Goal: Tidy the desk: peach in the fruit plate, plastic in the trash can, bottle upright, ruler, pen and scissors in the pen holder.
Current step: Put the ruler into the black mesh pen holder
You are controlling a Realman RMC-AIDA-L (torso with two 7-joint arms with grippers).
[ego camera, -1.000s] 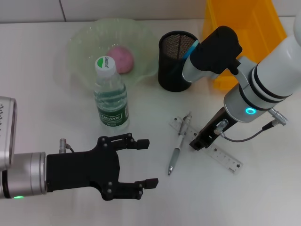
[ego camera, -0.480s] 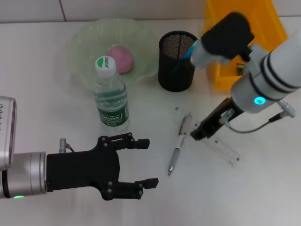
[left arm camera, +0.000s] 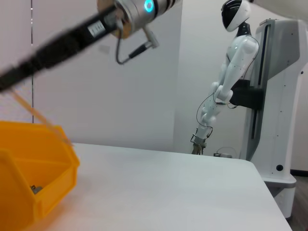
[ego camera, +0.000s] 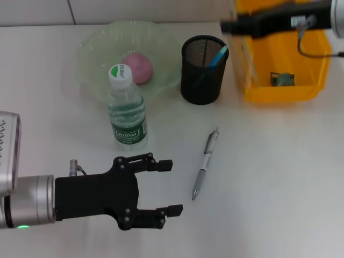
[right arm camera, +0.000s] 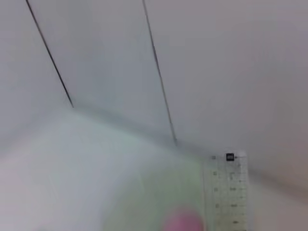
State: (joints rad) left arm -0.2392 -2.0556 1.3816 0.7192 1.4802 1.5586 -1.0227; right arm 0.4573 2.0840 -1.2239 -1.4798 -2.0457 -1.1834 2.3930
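Note:
My right gripper (ego camera: 230, 26) is high at the back, between the pen holder (ego camera: 201, 72) and the trash can (ego camera: 279, 48), shut on the clear ruler (right arm camera: 225, 192). The ruler hangs as a faint strip (ego camera: 242, 59) over the can's left wall. The pen (ego camera: 205, 163) lies on the desk (ego camera: 279, 177). The blue scissors (ego camera: 219, 55) stand in the pen holder. The peach (ego camera: 138, 67) sits in the fruit plate (ego camera: 97, 48). In front of the plate stands the bottle (ego camera: 126, 113), upright. Crumpled plastic (ego camera: 282, 79) lies in the trash can. My left gripper (ego camera: 171, 186) is open, low at the front left.
A wall runs behind the desk's back edge. In the left wrist view another white robot (left arm camera: 231, 72) stands beyond the desk's far side, and the trash can (left arm camera: 33, 168) shows at its near corner.
My right gripper has lifted the ruler off the desk beside the pen and swung it up and back to above the trash can's left edge. The left arm has not moved.

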